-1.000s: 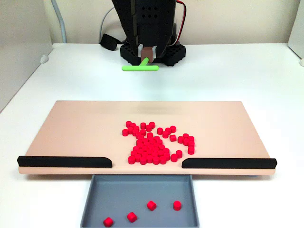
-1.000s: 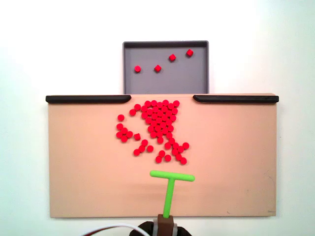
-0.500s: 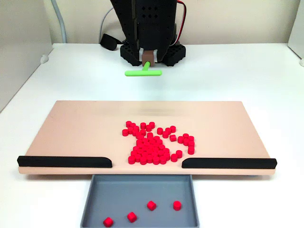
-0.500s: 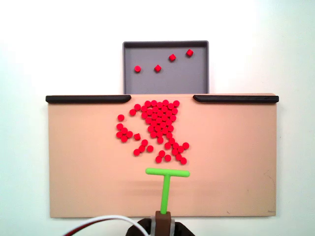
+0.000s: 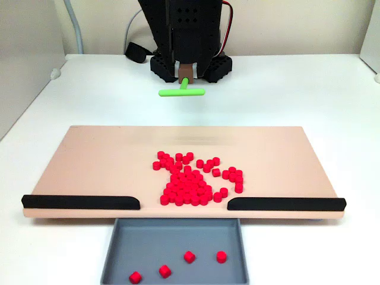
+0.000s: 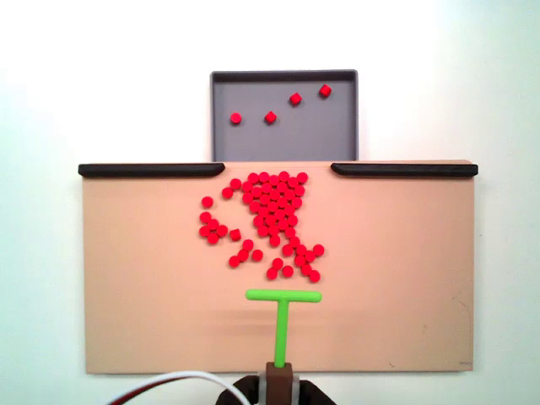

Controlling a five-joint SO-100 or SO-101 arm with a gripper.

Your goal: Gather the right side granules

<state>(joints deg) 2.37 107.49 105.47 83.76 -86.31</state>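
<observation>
Shifted a little sideways since a second ago, the green tool (image 6: 284,297) hangs with its bar just short of the granules (image 6: 268,221) — placed, I judge, to push them. Its stem is clenched in the fingers (image 6: 279,377). Granules lie mid-board (image 6: 405,278), bunched at the gap between two black rails (image 6: 403,170). Beyond, the grey tray (image 6: 223,135) holds four more.

The granules (image 6: 268,207) look like smooth bright plastic. The board (image 6: 396,270) is matt and peach-toned, the tray (image 6: 337,139) matt grey plastic, and the tabletop (image 5: 297,95) smooth white, faintly glossy.
</observation>
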